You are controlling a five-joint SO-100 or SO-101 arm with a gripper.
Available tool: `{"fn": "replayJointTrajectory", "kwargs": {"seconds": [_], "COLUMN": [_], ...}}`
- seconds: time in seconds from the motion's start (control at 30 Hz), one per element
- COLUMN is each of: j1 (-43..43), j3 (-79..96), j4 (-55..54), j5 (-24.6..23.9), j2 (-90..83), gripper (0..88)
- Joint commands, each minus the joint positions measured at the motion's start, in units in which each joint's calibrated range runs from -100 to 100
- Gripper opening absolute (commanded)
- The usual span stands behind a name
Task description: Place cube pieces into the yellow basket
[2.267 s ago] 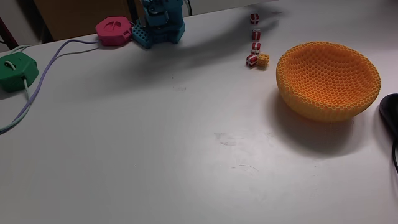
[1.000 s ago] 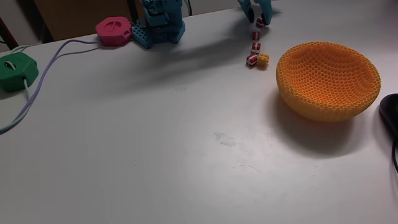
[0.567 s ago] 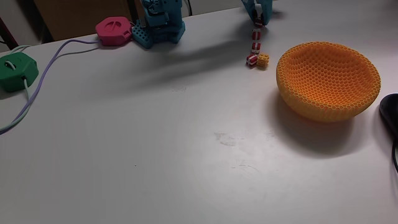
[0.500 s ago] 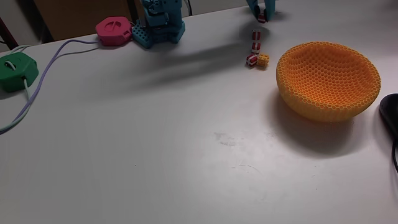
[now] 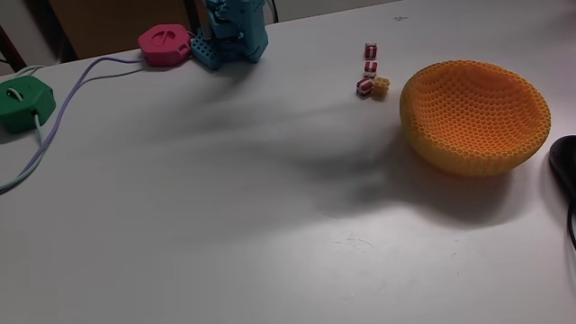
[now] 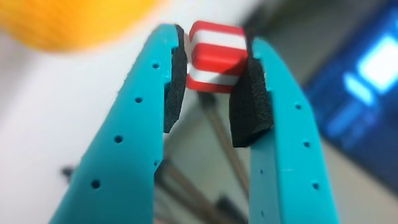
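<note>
White counter (image 5: pixel 225 225) fills the fixed view, with a broad soft shadow lying across its middle. Four cube pieces sit on it left of the yellow basket (image 5: pixel 474 115): two red-and-white striped ones in a short line at the back (image 5: pixel 370 49) (image 5: pixel 370 66), a third striped one (image 5: pixel 364 86) nearer the front, and one yellow-orange dotted cube (image 5: pixel 382 86) touching it on its right, just beside the basket's rim. One basket stands there, round, honeycomb-walled, upright and with nothing visible inside it. Around these are the teal arm base (image 5: pixel 232 34) at the back edge, one pink hexagonal box (image 5: pixel 165 44) just left of it, one green hexagonal box (image 5: pixel 22 103) at the far left, and pale cables (image 5: pixel 72 85) running from both boxes; a dark rounded object (image 5: pixel 564 164) shows at the right edge. Nothing lies between the cubes and the basket. In the wrist view, the teal jaws (image 6: pixel 210 65) reach up from the bottom of the frame, each lined with a black foam pad, and they are clamped on one red-and-white striped cube (image 6: pixel 214 56), which sits right at the tips, pinched from both sides between the upper ends of the pads. Behind it, the blurred orange-yellow of the basket (image 6: pixel 74 25) fills the upper left corner, and the background on the right is dark, with a blurred blue patch (image 6: pixel 367 81)
</note>
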Motion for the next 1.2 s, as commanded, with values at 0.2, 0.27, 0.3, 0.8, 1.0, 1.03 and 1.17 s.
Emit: {"fn": "replayJointTrajectory", "kwargs": {"seconds": [0.2, 0.27, 0.3, 0.8, 1.0, 1.03, 1.17], "j1": [12.0, 11.7, 11.2, 1.6, -18.1, -21.8, -32.6], "j3": [20.1, 24.4, 25.7, 27.2, 30.0, 31.5, 38.3], "j4": [-30.5, -33.9, -34.5, -22.2, 3.6, 5.1, 4.0], "j5": [-2.7, -4.1, -4.2, -8.7, -18.2, -20.8, -30.0], "j2": [-1.3, -1.3, -1.4, -3.7, -9.9, -10.2, -10.4], "gripper": [0.0, 5.0, 11.8, 39.9, 37.5, 36.2, 33.0]}}
